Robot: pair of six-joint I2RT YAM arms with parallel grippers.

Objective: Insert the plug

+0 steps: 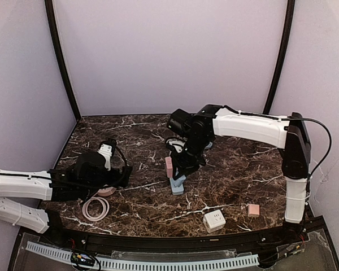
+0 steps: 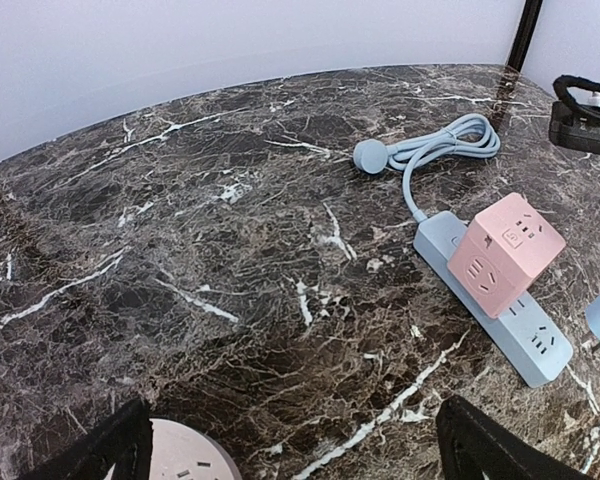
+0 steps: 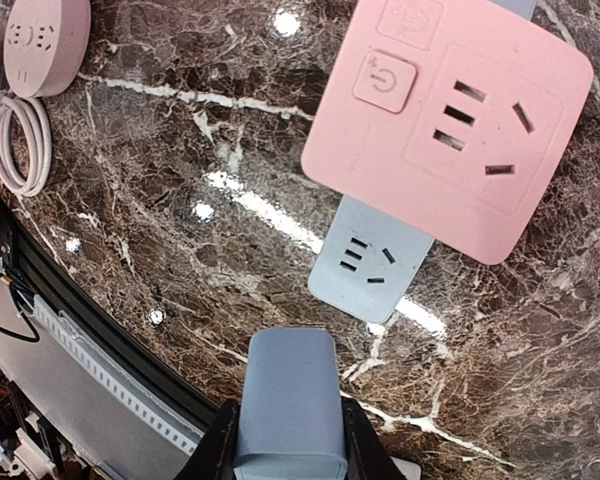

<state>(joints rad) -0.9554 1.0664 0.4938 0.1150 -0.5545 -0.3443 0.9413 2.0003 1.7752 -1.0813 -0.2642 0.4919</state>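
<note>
Pinching the blue plug [image 3: 285, 395] by its two side faces, the right jaws hold it upright with the lower end left free, which I judge is so that end can meet an outlet. The pins do not show in any view. Just ahead of these jaws lies the strip [image 2: 435, 238] on the worktop [image 2: 230, 260]. Its one open outlet [image 3: 370, 262] sits in front of the plug and a little to one side. A pink cube [image 3: 450, 110] fills the strip beyond that outlet, farther from the jaws. That leaves the end outlet as the only place for the plug, and this probably explains why the jaws come in from the strip's end and not across it. The plug is near that end. Whether it hangs above the worktop or touches it I cannot tell, and it is not yet seated. The next move looks like a small sideways correction and then a straight push down. The cube stands close, so a tilted plug could catch on it. The left jaws are spread wide and hold nothing, low over the worktop and well apart from the strip. Their fingers [image 2: 95, 450] frame a round pink socket [image 2: 185, 455] just below them, with its coiled cord [image 3: 18, 140] beside it. They seem parked aside to leave the right jaws room.
</note>
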